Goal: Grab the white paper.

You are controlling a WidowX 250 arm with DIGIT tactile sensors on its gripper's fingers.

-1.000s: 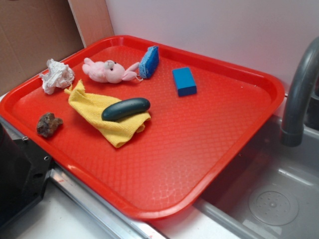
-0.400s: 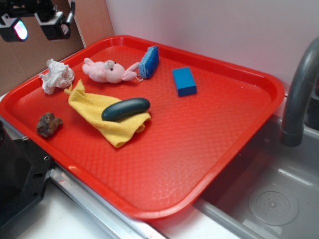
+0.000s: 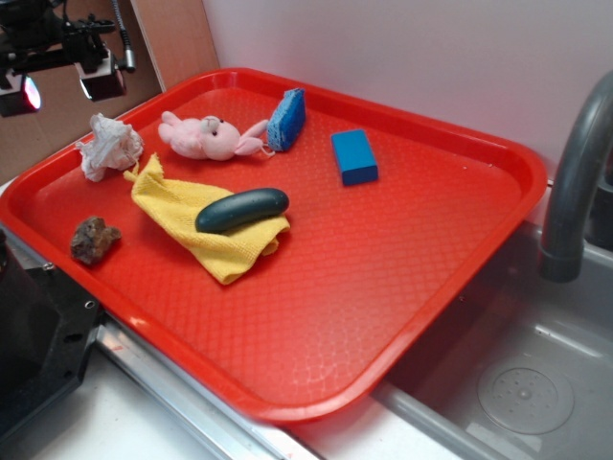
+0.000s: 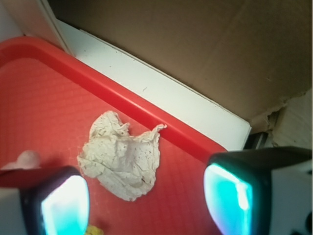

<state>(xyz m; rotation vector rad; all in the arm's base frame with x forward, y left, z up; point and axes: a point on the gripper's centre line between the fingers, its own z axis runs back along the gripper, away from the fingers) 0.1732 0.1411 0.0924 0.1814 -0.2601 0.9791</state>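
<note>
My black claw (image 4: 146, 196) spread wide above the crumpled white tissue-paper wad (image 4: 122, 161), wad lying free near the red plastic tray's (image 4: 142, 105) rim.

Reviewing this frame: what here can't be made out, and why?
- Gripper: fingertips cut off by the wrist view's bottom edge; the exterior view's top-left corner crops it too.
- Crumpled white paper wad: underside hidden against the red plastic tray.
- Pale pink plush bunny: mostly hidden behind a finger pad, wrist view.
</note>
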